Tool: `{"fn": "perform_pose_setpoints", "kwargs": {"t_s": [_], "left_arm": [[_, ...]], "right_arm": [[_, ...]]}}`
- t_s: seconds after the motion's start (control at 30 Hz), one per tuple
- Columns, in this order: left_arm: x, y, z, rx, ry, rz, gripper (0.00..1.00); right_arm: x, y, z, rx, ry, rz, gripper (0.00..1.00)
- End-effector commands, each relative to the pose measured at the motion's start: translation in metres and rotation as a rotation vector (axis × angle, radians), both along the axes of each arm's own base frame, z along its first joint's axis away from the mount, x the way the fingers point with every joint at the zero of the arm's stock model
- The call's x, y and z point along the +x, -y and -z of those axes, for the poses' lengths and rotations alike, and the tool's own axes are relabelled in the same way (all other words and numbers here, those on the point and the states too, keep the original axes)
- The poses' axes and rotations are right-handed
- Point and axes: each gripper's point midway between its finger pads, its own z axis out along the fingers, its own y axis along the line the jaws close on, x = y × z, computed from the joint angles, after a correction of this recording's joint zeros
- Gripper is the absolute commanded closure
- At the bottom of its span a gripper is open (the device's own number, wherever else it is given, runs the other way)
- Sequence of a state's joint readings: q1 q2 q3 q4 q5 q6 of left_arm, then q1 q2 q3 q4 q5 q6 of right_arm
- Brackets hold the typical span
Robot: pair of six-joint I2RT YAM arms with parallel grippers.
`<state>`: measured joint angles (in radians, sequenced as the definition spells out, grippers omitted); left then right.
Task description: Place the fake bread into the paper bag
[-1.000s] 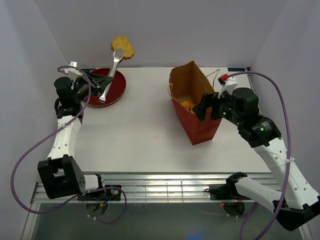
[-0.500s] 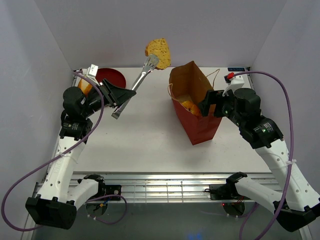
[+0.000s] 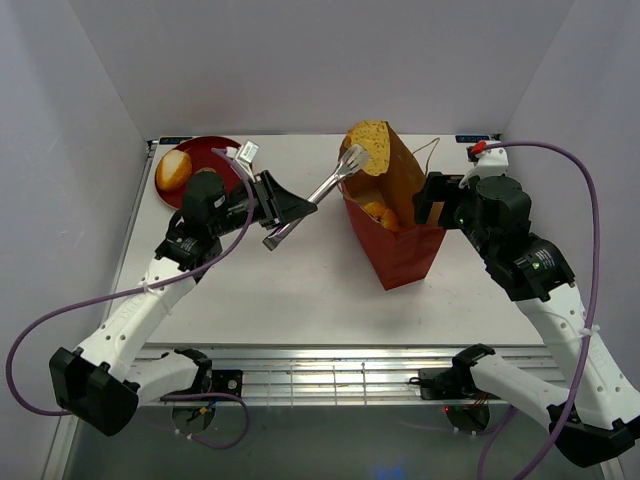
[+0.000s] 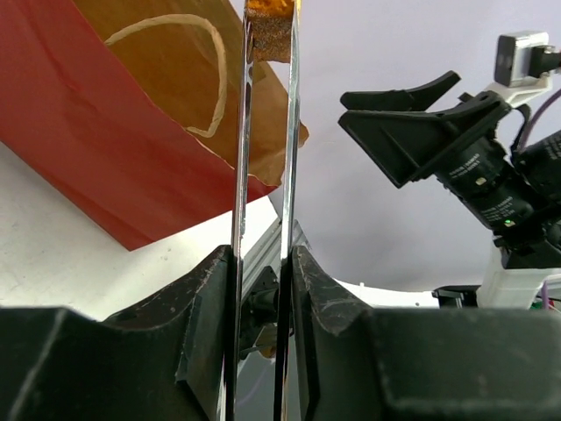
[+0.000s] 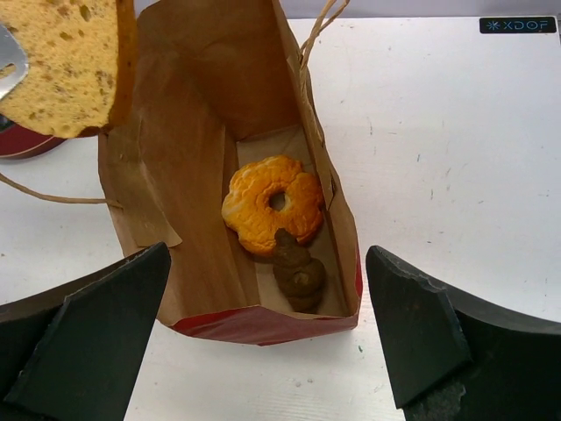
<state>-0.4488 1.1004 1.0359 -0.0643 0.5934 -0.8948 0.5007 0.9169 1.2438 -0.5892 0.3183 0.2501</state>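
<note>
My left gripper is shut on metal tongs that pinch the yellow-brown bread slice over the open mouth of the reddish-brown paper bag. The left wrist view shows the tongs running up from my jaws to the slice. The right wrist view looks down into the bag: the orange ridged bun and the dark brown piece lie on its bottom, and the slice hangs at its left rim. My right gripper is open and empty above the bag. The golden oval roll lies on the plate.
The round red plate sits at the table's back left corner. The bag's string handles stick out at its left and right sides. White walls close in the back and both sides.
My left arm has swung right, carrying the tongs and the slice from above the red plate to over the bag's mouth. The right gripper shifted slightly back and stays open.
</note>
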Motion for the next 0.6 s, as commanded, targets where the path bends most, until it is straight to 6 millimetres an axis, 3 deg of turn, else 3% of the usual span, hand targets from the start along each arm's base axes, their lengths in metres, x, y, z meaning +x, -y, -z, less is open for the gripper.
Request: {"fn": "perform_pose_setpoints", "kwargs": {"t_s": [0.0,0.3,0.57], "left_arm": [[0.005,0.003,-0.010,0.005,0.057,-0.031,0.59],[0.010,0.015,-0.004,0.024,0.047,-0.014,0.46],[0.011,0.016,-0.003,0.026,0.045,-0.016,0.46]], "right_arm": [[-0.002,0.004,-0.020,0.010,0.060,0.010,0.02],[-0.004,0.000,-0.018,0.010,0.058,-0.015,0.02],[-0.007,0.001,-0.019,0.010,0.064,-0.024,0.02]]}}
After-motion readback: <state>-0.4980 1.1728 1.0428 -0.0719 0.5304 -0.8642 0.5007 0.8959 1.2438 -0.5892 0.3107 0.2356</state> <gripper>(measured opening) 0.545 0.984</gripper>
